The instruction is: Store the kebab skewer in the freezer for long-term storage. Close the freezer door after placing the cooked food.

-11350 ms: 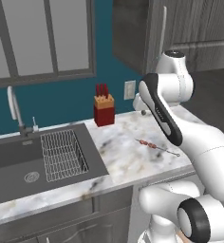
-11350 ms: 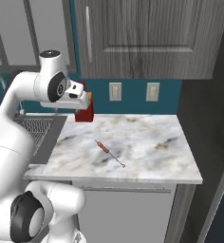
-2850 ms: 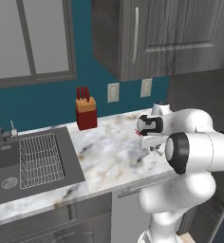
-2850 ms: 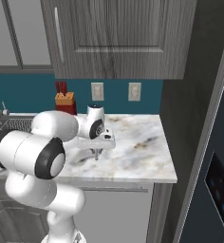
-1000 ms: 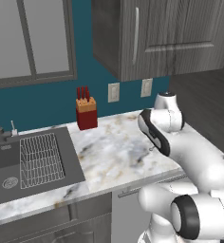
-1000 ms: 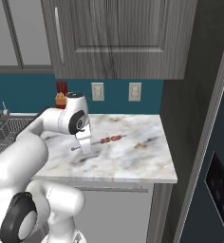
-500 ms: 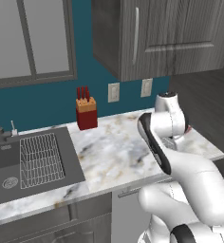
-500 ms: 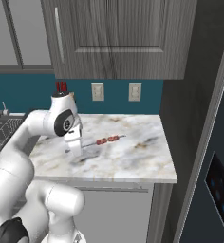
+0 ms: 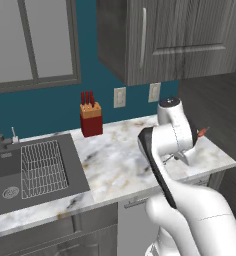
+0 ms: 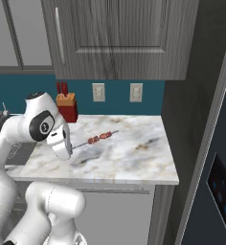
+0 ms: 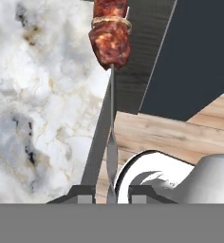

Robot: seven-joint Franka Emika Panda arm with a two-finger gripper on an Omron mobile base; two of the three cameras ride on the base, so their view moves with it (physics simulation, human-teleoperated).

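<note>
Skewer point(image 10: 98, 138) is riding in the air above the marble desk point(image 10: 134, 153), well clear of the knife block point(image 10: 67, 107), with the claw point(image 11: 112, 192) pinching its bare stick end tight between nearly shut tips. Its long axis is running out sideways from the claw, across the line of the fingers, roughly level, the meat chunks sitting toward the far tip. That tip is pointing away from the knife block and toward the freezer door point(image 10: 215, 182) at the desk's far end, so carrying it there looks like a sweep along its own length.
</note>
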